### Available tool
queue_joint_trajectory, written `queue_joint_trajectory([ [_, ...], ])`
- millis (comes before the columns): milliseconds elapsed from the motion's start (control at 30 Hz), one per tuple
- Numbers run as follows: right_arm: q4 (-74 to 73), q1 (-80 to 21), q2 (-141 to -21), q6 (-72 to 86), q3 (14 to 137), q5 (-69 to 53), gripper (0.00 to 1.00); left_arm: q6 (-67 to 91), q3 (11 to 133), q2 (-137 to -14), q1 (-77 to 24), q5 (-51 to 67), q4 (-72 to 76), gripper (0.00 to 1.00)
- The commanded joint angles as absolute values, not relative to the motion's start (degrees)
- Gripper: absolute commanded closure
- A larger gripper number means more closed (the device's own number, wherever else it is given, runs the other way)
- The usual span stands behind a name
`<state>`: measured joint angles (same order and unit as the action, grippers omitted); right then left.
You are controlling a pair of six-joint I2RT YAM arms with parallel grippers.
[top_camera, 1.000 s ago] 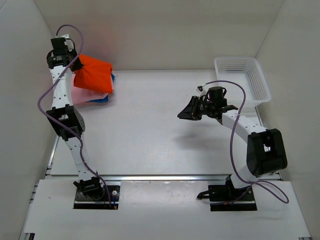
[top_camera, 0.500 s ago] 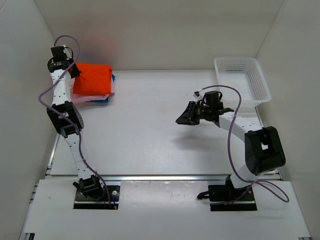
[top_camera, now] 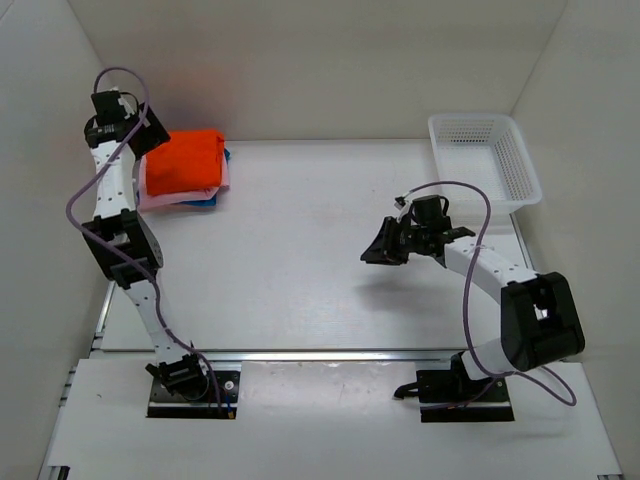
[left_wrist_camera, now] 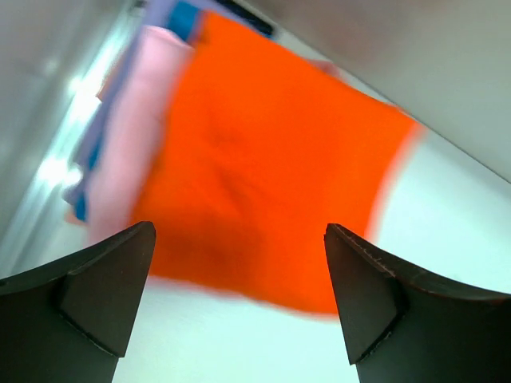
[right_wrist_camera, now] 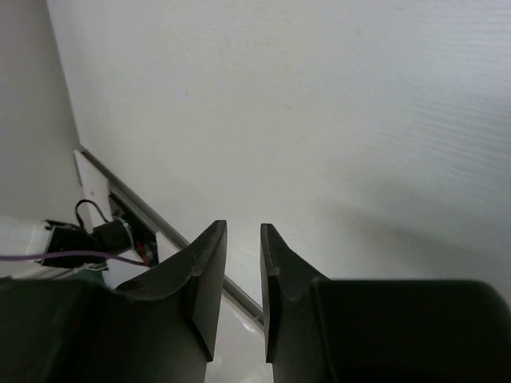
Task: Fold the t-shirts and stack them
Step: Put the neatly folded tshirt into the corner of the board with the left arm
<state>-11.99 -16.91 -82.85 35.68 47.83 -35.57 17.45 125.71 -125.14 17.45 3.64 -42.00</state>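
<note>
At least four folded t-shirts lie stacked at the table's far left. The orange-red t-shirt is on top, flat and square. Under it, the pink t-shirt and the blue t-shirt show only as edges. My left gripper hangs just left of and above the stack, jaws wide open and holding nothing. My right gripper hovers over the middle right of the table. Its jaws stand a narrow gap apart with nothing between them.
A white mesh basket stands at the far right corner. White walls close in the table on the left, back and right. A metal rail runs along the table's near edge.
My left gripper has opened and let go of the orange-red t-shirt, which now lies flat on the stack. The left arm has drawn back to the left. My right gripper's jaws have parted slightly.
</note>
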Motion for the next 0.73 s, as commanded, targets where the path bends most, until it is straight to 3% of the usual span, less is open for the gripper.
queue_joint_trajectory([
  [0,-16.2,-15.0,-79.5,30.7,48.1,-30.9,0.79,19.2,122.1,-112.8,13.6,10.9,-43.5,0.01],
  [100,-21.0,-13.4,-75.9,27.5,49.1,-26.9,0.78,18.3,113.1,-103.4,7.1,12.3,-45.3,0.01],
  [300,-27.5,-7.3,-65.9,24.2,48.9,-26.6,0.78,18.5,80.2,-80.3,-8.4,6.5,-37.5,0.02],
  [400,-28.9,-5.9,-62.2,23.6,47.8,-27.0,0.79,20.9,68.2,-71.1,-10.2,11.1,-32.7,0.02],
  [567,-27.2,-6.1,-57.7,26.2,45.1,-28.4,0.81,22.2,57.2,-60.9,-9.7,12.0,-31.2,0.01],
  [700,-27.3,-7.9,-56.5,26.9,45.0,-28.0,0.81,19.4,57.1,-61.0,-9.0,9.0,-39.0,0.01],
])
